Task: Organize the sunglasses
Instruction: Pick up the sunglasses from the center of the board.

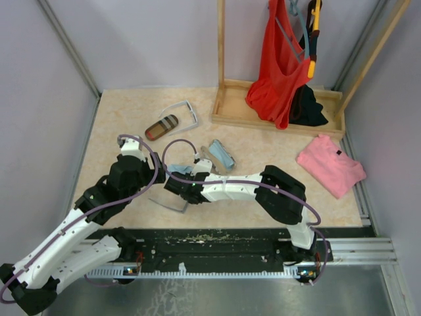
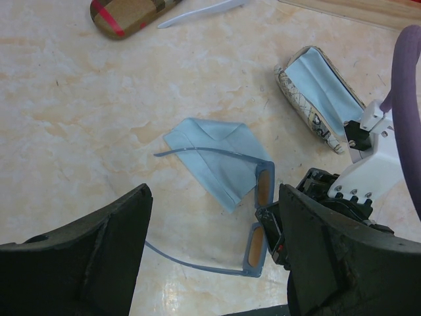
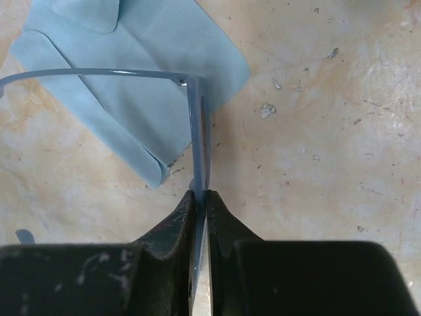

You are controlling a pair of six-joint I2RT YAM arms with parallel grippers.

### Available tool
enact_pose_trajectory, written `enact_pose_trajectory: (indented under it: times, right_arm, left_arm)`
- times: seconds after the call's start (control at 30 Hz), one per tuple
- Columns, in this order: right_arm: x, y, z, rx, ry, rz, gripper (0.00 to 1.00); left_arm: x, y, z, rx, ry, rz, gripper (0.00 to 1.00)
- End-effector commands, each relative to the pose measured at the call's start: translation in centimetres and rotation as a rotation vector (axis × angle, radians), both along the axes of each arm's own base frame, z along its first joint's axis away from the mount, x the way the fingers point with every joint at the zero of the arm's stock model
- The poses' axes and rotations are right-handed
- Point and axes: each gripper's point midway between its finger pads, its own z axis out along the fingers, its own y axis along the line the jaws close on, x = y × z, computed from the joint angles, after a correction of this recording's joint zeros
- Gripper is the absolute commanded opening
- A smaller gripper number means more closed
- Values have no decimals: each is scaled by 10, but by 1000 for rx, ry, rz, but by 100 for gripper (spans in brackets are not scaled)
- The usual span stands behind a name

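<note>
One pair of sunglasses [image 2: 258, 227] has a blue-grey frame and amber lenses, its arms spread over the table. My right gripper [image 3: 199, 196] is shut on the front of this frame, at its middle. One arm of the pair [image 3: 85, 72] crosses a light blue cloth [image 3: 131, 99]. My left gripper [image 2: 212, 194] hangs open above the same pair, with nothing between its fingers. A second pair of sunglasses [image 1: 184, 114], white-framed, lies further back beside a brown-striped case [image 1: 162, 127].
A grey-patterned case [image 2: 309, 108] with a blue cloth in it lies to the right of the glasses. At the back right stands a wooden rack [image 1: 230, 108] with a red garment [image 1: 279, 66]. A folded pink garment [image 1: 331, 164] lies on the right.
</note>
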Motion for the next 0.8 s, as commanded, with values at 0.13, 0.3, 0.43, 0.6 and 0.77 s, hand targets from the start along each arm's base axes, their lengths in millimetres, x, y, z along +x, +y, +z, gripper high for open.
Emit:
enact_pose_trajectory:
  times: [0.13,0.3,0.43,0.6,0.77]
  right_arm:
    - [3,10,37,45,-51,31,0]
    - [10,-4,67,75,-154,66,0]
    - [22,-23,85,108,-225,130,0]
    - [38,-60,126,117,-296,195,0]
    - [65,-127,156,93,-360,69,0]
  left_arm:
    - [1,0,14,-41,-53,-4,83]
    - [1,8,48,-29,-151,-12,83]
    - [1,14,82,-2,-210,-19,84]
    - [-2,1,102,-10,-204,-96,84]
    - [-3,-16,103,-16,-201,-186,84]
